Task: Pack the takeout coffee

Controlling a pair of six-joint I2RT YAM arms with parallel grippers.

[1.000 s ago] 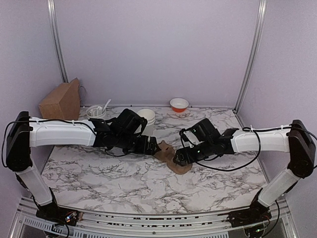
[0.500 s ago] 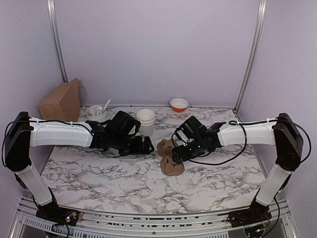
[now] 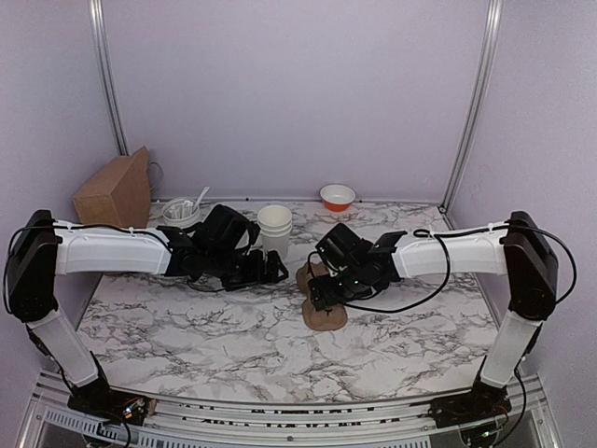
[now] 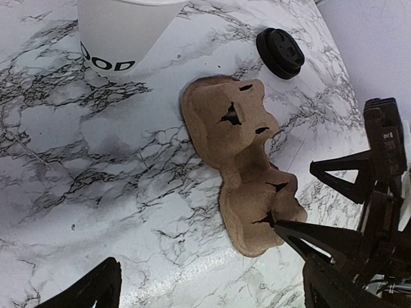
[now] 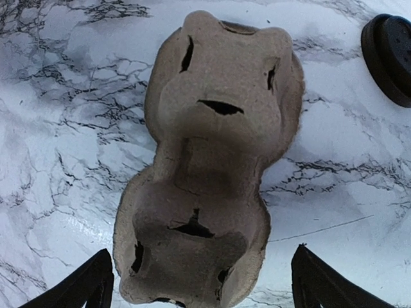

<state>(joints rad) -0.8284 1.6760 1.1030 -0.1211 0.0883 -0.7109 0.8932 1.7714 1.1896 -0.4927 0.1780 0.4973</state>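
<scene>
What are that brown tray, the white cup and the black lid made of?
Tray: looks like moulded paper pulp, matte and fibrous, with rough-edged slits. Cup: likely paper, smooth matte white with dark printed letters. Lid: probably plastic, faintly glossy, with crisp moulded rings.

Even, bright, diffuse light from above; cool lilac cast.
A soft grey shadow is seen on the surface (image 4: 109,147); a faint glare patch is noted lower down. Sharp focus is held throughout.
</scene>
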